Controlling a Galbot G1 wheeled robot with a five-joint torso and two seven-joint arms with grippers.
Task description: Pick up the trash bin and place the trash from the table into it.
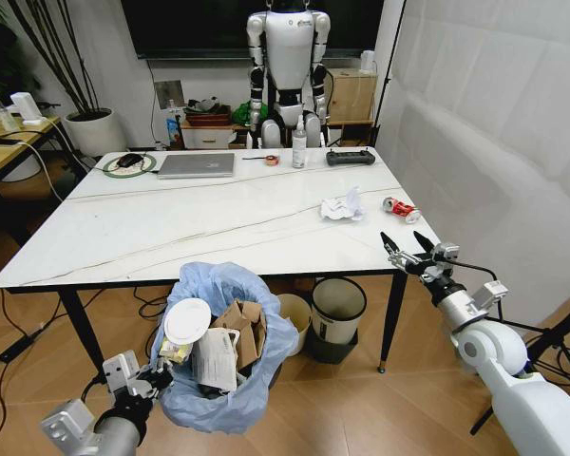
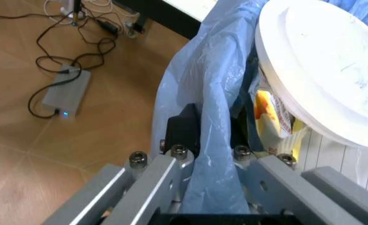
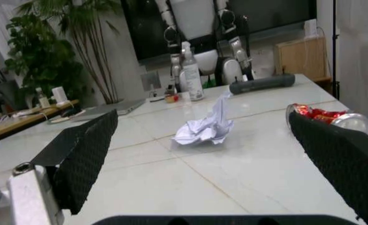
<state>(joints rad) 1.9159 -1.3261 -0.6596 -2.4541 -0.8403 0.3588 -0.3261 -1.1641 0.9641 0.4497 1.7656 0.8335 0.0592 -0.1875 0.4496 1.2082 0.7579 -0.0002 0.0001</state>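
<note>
The left end effector (image 2: 203, 154) pinched the trash bin (image 1: 230, 347) by its rim; the right end effector (image 1: 407, 243) hovered spread near the table (image 1: 171, 228) edge.

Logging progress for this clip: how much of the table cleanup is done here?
Mostly done. The left tool holds the bin up by its rim, already loaded with a paper plate, cardboard and a wrapper. The right tool hovers open at the table edge. Left to clear: the crumpled tissue and the crushed can.
</note>
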